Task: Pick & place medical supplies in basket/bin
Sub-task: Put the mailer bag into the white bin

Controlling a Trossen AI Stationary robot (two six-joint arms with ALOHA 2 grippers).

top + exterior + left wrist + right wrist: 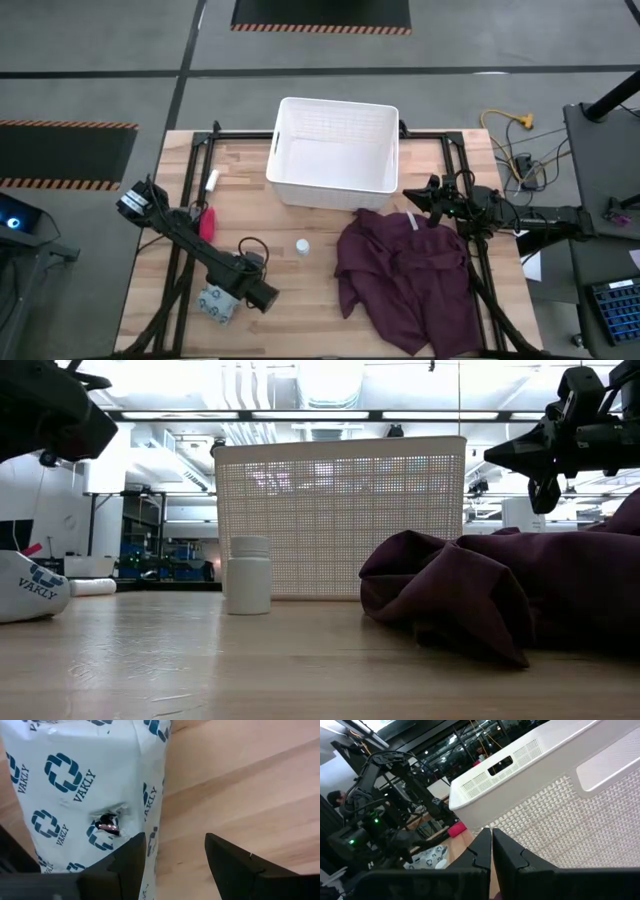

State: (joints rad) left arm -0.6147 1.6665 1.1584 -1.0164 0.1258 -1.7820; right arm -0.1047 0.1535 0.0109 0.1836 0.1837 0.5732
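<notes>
The packet [218, 305] is white and pale teal with dark "VAKLY" marks and lies flat near the table's near-left corner; it has a small tear [106, 824]. My left gripper [255, 293] hangs open above its right edge, raised off the table in the low view [45, 410]. The small white bottle [302, 246] stands upright on the wood. The pink-red piece [208, 222] and the white tube [212, 181] lie at the left. The white basket [335, 145] stands at the far middle. My right gripper [415, 197] is shut and hovers by the basket's near-right corner.
A large maroon cloth [410, 270] lies crumpled on the table's right half, below my right gripper [491, 845]. Black frame rails [180, 250] run along the table's left and right sides. Bare wood [300, 300] shows between the packet and the cloth.
</notes>
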